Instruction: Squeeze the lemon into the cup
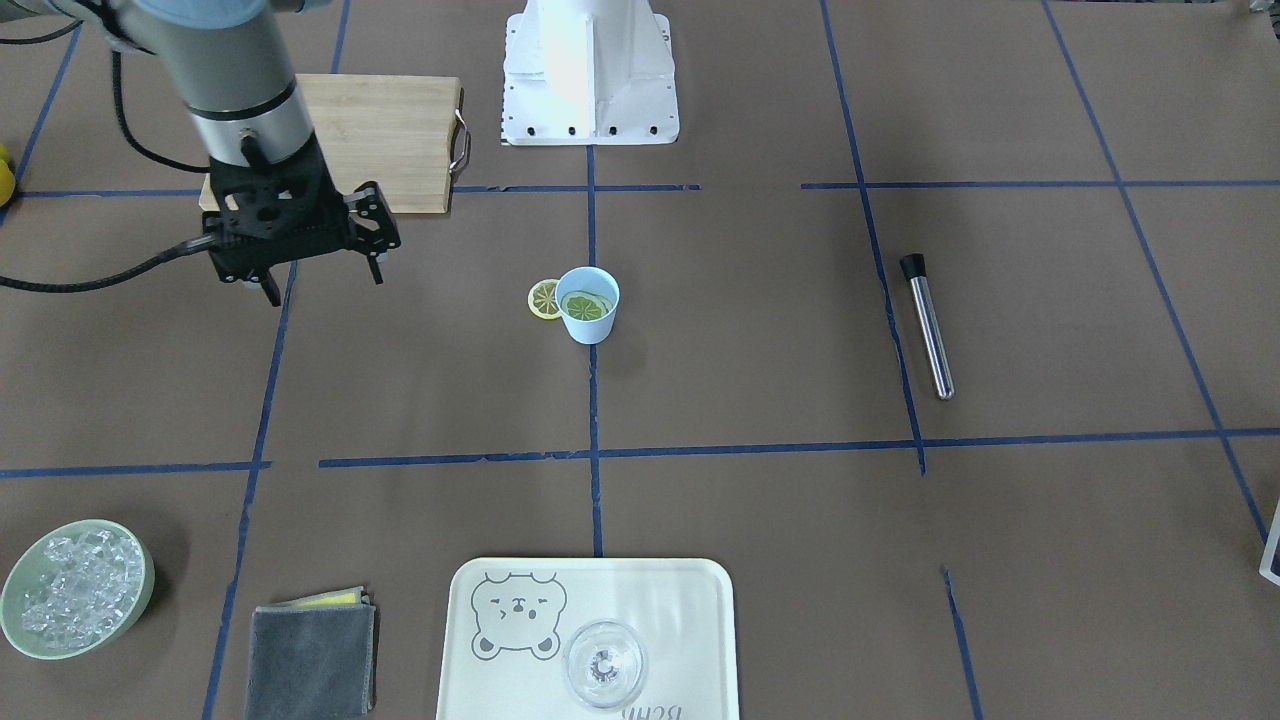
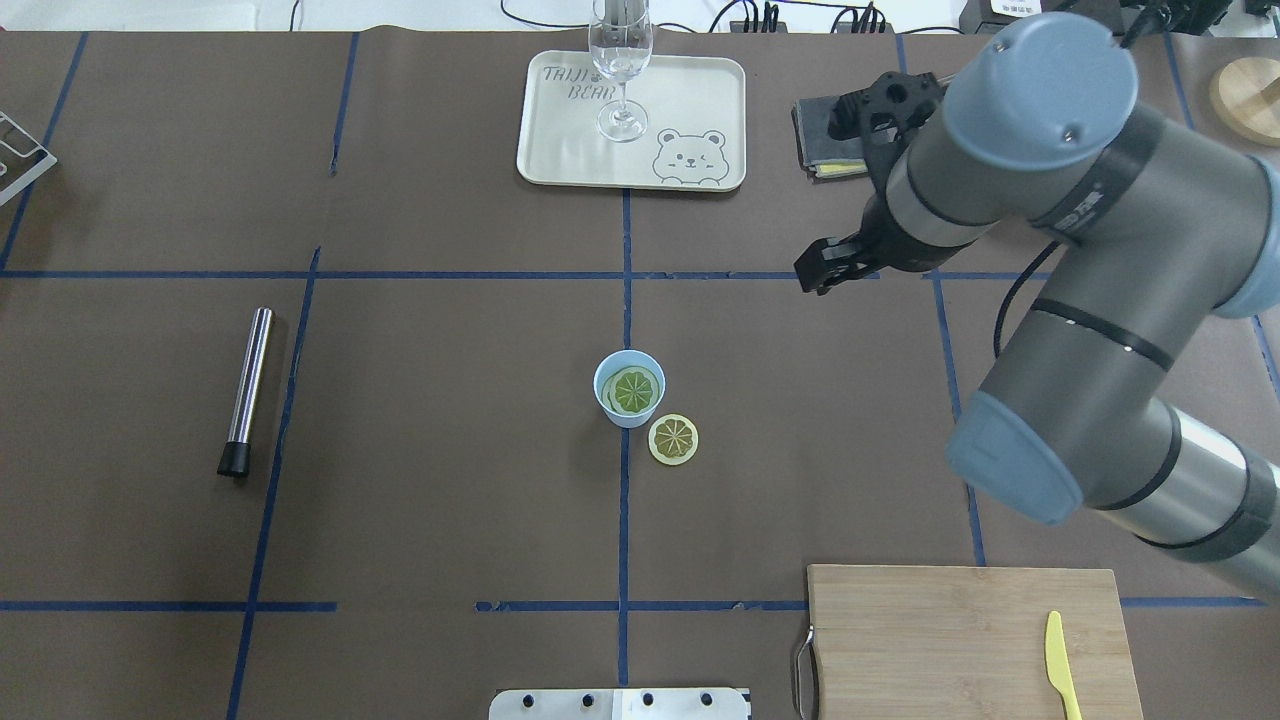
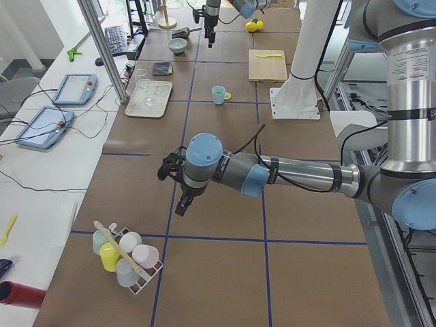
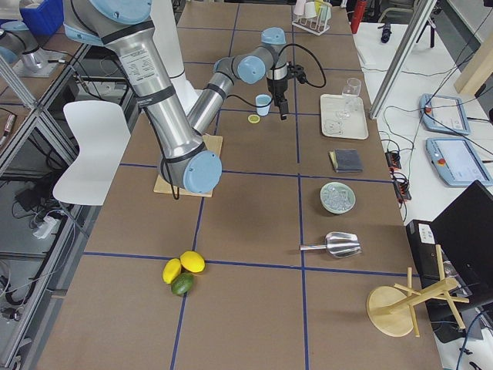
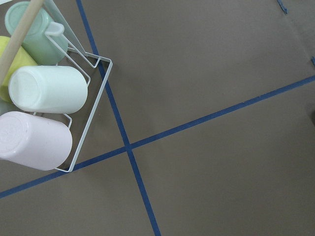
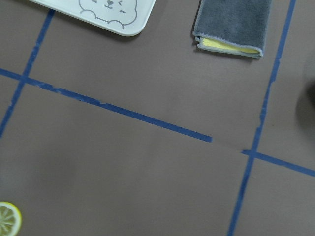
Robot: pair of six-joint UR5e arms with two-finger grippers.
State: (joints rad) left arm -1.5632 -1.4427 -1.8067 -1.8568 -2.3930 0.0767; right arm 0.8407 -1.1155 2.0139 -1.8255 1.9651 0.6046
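The light-blue cup [image 1: 588, 318] stands upright at the table's middle with a lime slice [image 1: 586, 304] lying inside it. A lemon slice [image 1: 545, 299] lies flat on the table, touching the cup's side. The overhead view shows the cup [image 2: 629, 388] and the loose slice [image 2: 673, 439] too. My right gripper [image 1: 325, 283] hangs open and empty above the table, well off to the side of the cup, towards the grey towel. My left gripper [image 3: 178, 197] shows only in the exterior left view, far from the cup, and it is open.
A bamboo cutting board [image 2: 965, 640] carries a yellow knife [image 2: 1060, 665]. A stemmed glass [image 2: 620, 60] stands on a bear tray [image 2: 690, 110]. Also here: a folded grey towel [image 1: 312, 655], a bowl of ice [image 1: 75, 588], a metal tube [image 1: 928, 325] and a mug rack [image 5: 47, 93].
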